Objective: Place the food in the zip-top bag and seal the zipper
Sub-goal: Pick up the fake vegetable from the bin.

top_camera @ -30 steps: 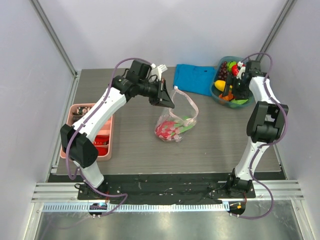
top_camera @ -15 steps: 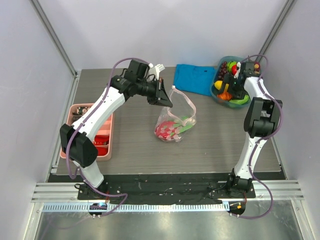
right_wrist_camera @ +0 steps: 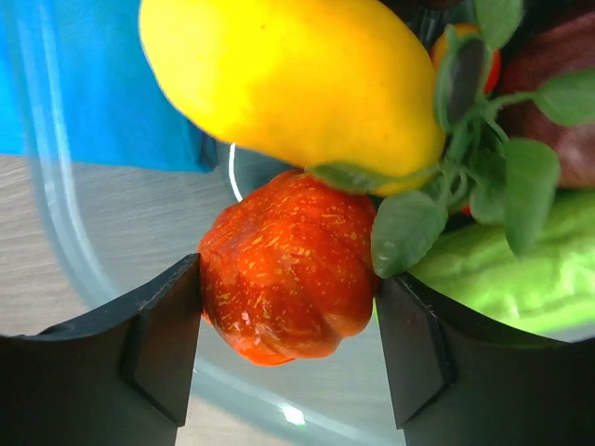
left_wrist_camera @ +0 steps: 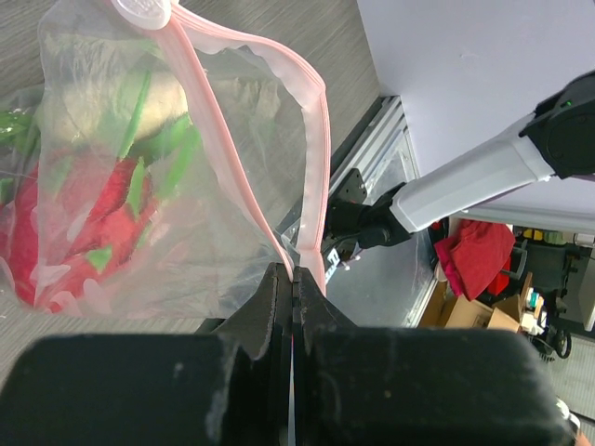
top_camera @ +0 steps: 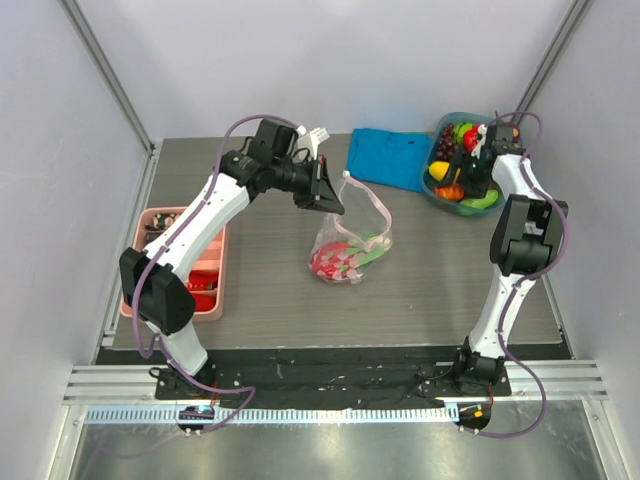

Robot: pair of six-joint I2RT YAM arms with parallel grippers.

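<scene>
My left gripper is shut on the pink zipper strip of the clear zip-top bag and holds the mouth edge up above the table. In the left wrist view the jaws are pinched on the strip. The bag holds red, green and beige food. My right gripper is down in the teal bowl at the back right. In the right wrist view its fingers touch both sides of an orange-red ribbed toy fruit.
A yellow lemon, green leaves and a green vegetable crowd the bowl next to the gripped fruit. A folded blue cloth lies left of the bowl. A pink tray sits at the left edge.
My right gripper has moved a little further back and down into the bowl, around the orange-red fruit. My left gripper has barely moved with the bag's strip.
</scene>
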